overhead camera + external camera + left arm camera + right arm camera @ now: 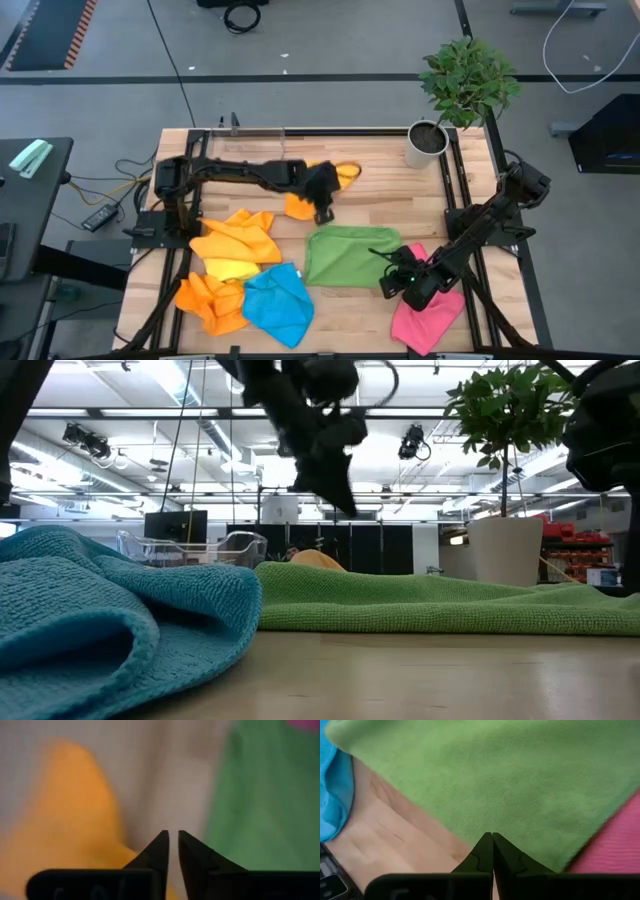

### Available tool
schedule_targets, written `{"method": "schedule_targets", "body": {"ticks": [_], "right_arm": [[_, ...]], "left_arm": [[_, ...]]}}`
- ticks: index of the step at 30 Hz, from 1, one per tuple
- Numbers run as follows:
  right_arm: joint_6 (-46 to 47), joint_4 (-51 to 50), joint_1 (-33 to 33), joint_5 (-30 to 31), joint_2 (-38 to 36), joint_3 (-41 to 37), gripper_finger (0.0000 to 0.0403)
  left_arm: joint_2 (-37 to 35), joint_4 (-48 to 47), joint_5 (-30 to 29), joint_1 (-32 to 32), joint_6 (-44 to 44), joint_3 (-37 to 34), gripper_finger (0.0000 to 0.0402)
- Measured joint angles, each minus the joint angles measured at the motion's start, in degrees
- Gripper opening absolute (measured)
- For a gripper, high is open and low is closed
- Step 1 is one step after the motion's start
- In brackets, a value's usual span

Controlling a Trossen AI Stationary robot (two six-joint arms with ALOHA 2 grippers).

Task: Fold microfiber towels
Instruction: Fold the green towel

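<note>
Green towel [350, 256] is lying flat at center of the tabletop [380, 195], long axis running left-right in the high view, its edges free with bare wood above. Right end effector [397, 275] is sitting closed at the towel's lower right edge, gripping nothing visible, beside the pink towel [428, 318]. Left end effector [323, 212] is hovering slightly parted, empty, over the orange towel [303, 205] above-left. Blue towel [278, 303] is lying lower left.
</note>
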Motion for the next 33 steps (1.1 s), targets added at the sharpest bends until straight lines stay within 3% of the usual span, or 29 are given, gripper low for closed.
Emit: {"method": "schedule_targets", "body": {"ticks": [3,6,9,12,18,21,24,27,33], "right_arm": [[-0.64,-0.08,-0.57,0.20,-0.27,0.07,0.0005],[-1.32,0.50,-0.98,0.57,-0.40,0.05,0.0005],[-1.56,0.99,-0.87,0.68,-0.39,0.05,0.0005],[-1.88,1.58,-0.86,0.68,-0.40,0.07,0.0005],[-2.78,1.97,-0.83,0.70,-0.40,0.07,0.0005],[-3.07,1.92,-0.86,0.74,-0.40,0.07,0.0005],[-3.31,1.80,-0.82,1.25,-0.40,0.07,0.0005],[-3.55,1.76,-0.86,2.32,-0.40,0.07,0.0005],[-4.08,1.83,-1.53,2.80,-0.40,0.07,0.0005]], "left_arm": [[1.74,-0.03,-4.69,1.23,4.72,2.91,0.0092],[6.35,-2.02,0.17,3.88,5.93,4.31,0.0126],[10.77,-3.87,0.94,6.24,5.23,5.02,0.0137],[12.81,-7.76,-0.03,7.48,1.84,5.15,0.0117],[12.29,-26.01,0.10,6.13,1.28,5.15,0.0016],[11.95,-38.45,-0.34,3.38,1.01,4.06,0.0016],[10.06,-41.99,-0.33,-1.04,-0.34,-2.51,0.0023],[3.48,-36.29,-0.23,-6.18,-5.21,-13.02,0.0010],[-12.77,-31.54,-0.27,-15.55,-23.92,-30.47,0.0017]]}}
